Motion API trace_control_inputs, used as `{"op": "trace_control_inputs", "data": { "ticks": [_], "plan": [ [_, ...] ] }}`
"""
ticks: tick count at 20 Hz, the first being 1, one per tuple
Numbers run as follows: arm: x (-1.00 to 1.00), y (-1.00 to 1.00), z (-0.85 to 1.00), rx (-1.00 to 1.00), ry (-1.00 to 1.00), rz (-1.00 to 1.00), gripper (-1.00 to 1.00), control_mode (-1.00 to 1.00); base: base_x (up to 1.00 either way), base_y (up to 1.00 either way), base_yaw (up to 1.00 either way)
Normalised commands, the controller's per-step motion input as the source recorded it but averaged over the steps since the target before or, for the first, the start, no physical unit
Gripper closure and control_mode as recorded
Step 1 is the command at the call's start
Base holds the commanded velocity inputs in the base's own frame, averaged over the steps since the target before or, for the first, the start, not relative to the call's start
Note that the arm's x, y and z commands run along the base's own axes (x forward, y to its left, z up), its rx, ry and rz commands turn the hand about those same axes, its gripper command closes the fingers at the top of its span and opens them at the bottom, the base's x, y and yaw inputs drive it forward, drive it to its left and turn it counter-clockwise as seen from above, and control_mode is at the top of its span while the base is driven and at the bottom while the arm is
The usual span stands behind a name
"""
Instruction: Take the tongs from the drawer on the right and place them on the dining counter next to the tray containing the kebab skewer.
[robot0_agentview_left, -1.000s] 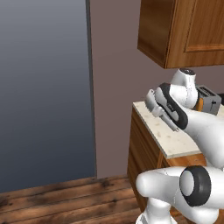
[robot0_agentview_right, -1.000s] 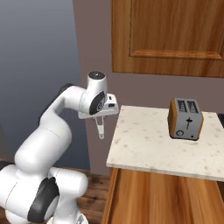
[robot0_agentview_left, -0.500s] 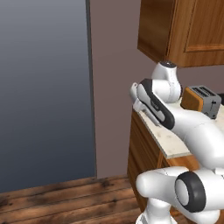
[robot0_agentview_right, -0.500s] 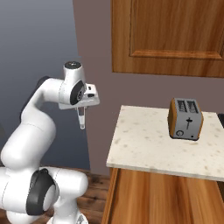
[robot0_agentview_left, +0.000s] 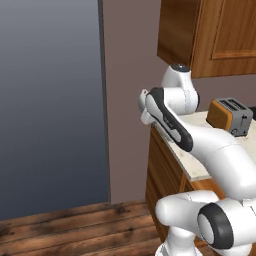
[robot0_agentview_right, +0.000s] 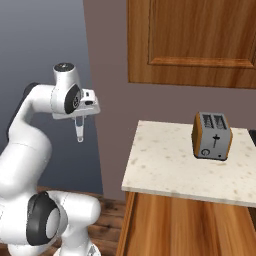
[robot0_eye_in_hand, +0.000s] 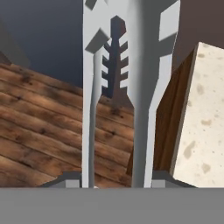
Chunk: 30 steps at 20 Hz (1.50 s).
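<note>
Tongs (robot0_eye_in_hand: 131, 87): silver-grey, two narrow arms with scalloped inner teeth, running up the middle of the hand view from between the finger tips. In the right base view the tongs (robot0_agentview_right: 79, 131) hang straight down from the gripper (robot0_agentview_right: 80, 119), in the air, well above the floor. Jaws clamped on the tongs' arms, one finger each side.

Gripper sits left of the counter, off its edge, clearly higher than the counter top. Arm folded high, hand turned downward. In the left base view the arm's white links and dark joints cover the hand; the gripper cannot be made out there.

Counter (robot0_agentview_right: 175, 165): beige speckled stone top with a pale edge, on a medium-brown wooden cabinet (robot0_agentview_right: 190, 230). Same top shows at the right edge of the hand view (robot0_eye_in_hand: 203, 113).

Toaster (robot0_agentview_right: 212, 135): brown sides, grey face, two slots, standing upright on the counter toward its far right; also seen in the left base view (robot0_agentview_left: 230, 116).

Wooden wall cabinet (robot0_agentview_right: 192, 42) hangs above the counter. Brownish wall behind. Large grey panel (robot0_agentview_left: 50, 100) to the left. Dark wood plank floor (robot0_agentview_left: 75, 232) below.
</note>
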Motion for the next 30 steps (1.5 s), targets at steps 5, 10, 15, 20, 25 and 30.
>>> {"op": "trace_control_inputs", "data": {
  "ticks": [5, 10, 15, 20, 25, 30],
  "plan": [
    [-0.17, 0.23, 0.24, 0.0, -0.12, -0.02, 1.0, -1.0, 0.0, 0.0, 0.0],
    [-0.17, 0.09, 0.14, 0.0, -0.1, -0.04, 1.0, -1.0, 0.0, 0.0, 0.0],
    [-0.18, 0.0, 0.0, 0.0, -0.07, -0.03, 1.0, -1.0, 0.0, 0.0, 0.0],
    [-0.12, 0.0, 0.0, 0.0, -0.07, -0.02, 1.0, -1.0, 0.0, 0.0, 0.0],
    [-0.02, 0.0, 0.0, 0.0, -0.08, -0.01, 1.0, -1.0, 0.0, 0.0, 0.0],
    [0.0, 0.0, 0.0, 0.0, -0.01, -0.01, 1.0, -1.0, 0.0, 0.0, 0.0]
  ]
}}
